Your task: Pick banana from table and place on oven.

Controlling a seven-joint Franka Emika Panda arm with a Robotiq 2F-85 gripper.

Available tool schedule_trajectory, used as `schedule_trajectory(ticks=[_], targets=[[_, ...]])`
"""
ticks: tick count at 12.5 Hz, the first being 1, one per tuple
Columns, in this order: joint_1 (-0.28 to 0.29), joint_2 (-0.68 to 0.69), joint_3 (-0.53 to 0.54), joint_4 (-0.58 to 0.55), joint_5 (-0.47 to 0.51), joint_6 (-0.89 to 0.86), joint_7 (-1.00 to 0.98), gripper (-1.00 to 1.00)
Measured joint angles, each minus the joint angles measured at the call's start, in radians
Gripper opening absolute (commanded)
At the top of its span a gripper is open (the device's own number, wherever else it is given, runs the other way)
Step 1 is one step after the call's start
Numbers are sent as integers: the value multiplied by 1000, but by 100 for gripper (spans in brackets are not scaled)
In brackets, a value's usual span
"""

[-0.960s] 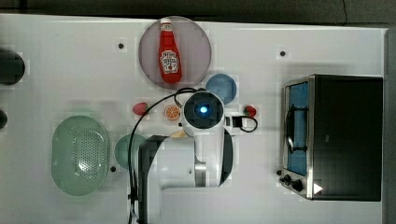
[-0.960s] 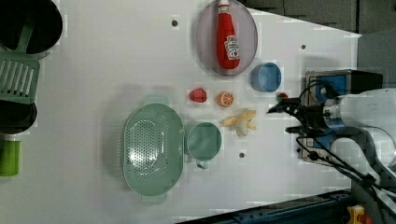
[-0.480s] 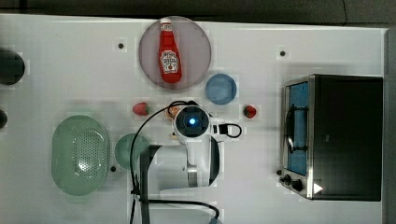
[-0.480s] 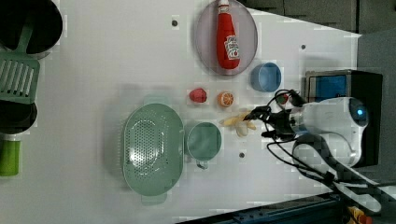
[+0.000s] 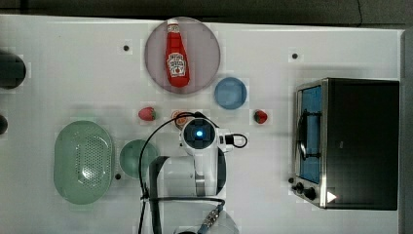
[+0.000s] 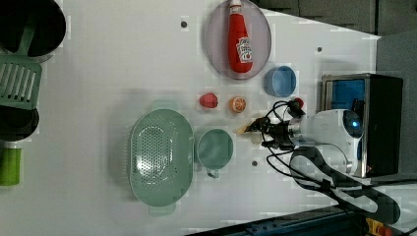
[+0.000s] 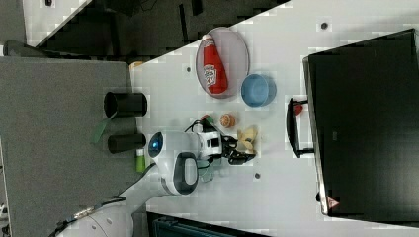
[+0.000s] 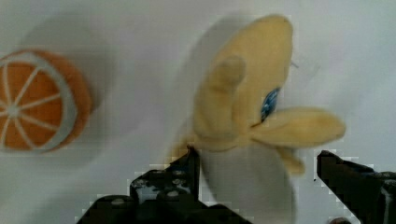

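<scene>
In the top view the oven sits at frame right. In the left view the banana lies mid-frame on the table. In the wrist view the gripper stands apart, straddling the banana's lower end beside the orange slice.

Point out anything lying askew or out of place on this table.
The ketchup bottle lies flat on its side on the plate rather than standing. Otherwise nothing stands out: the banana lies whole on the table, and nothing is spilled.
</scene>
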Motion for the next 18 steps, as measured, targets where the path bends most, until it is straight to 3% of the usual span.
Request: schedule_trajectory(ticks=[4, 10, 14, 18], targets=[[-7, -19, 9, -4, 25, 47, 0, -48], [-2, -83, 2, 14, 6, -4, 0, -50], [-10, -365, 8, 10, 13, -259, 1, -50], [3, -691, -30, 162, 16, -587, 1, -50]])
